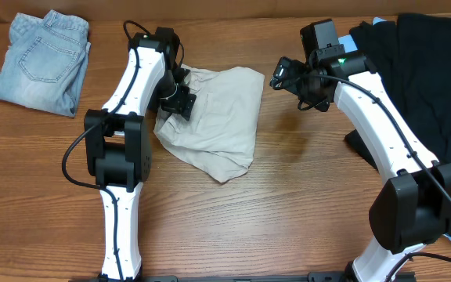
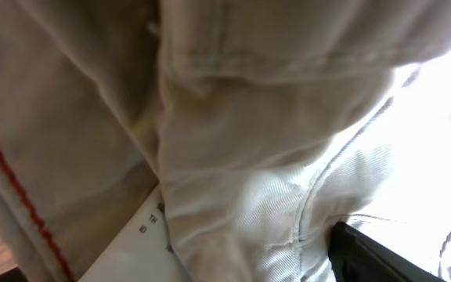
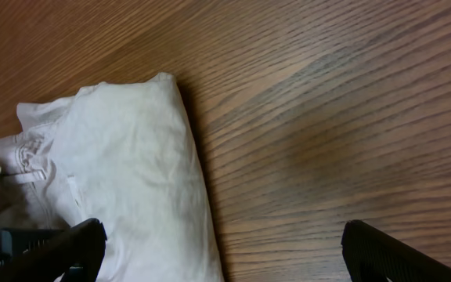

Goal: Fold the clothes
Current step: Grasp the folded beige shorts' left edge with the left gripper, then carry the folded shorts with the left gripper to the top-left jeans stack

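Observation:
The beige shorts [image 1: 218, 117] lie crumpled in the middle of the table. My left gripper [image 1: 180, 95] is down on their left edge, by the waistband. In the left wrist view beige cloth [image 2: 233, 157] fills the frame, with the white inner label [image 2: 143, 251] and one dark fingertip [image 2: 382, 258]; the jaws are still open on the cloth. My right gripper [image 1: 282, 77] hovers just right of the shorts' far right corner. In the right wrist view it [image 3: 221, 258] is wide open and empty, over the shorts' edge [image 3: 131, 164] and bare wood.
Folded pale denim [image 1: 41, 59] lies at the far left. A black garment [image 1: 429, 70] is spread at the far right, with a light-blue piece [image 1: 378, 22] showing behind it. Bare wood [image 1: 288, 211] runs along the front.

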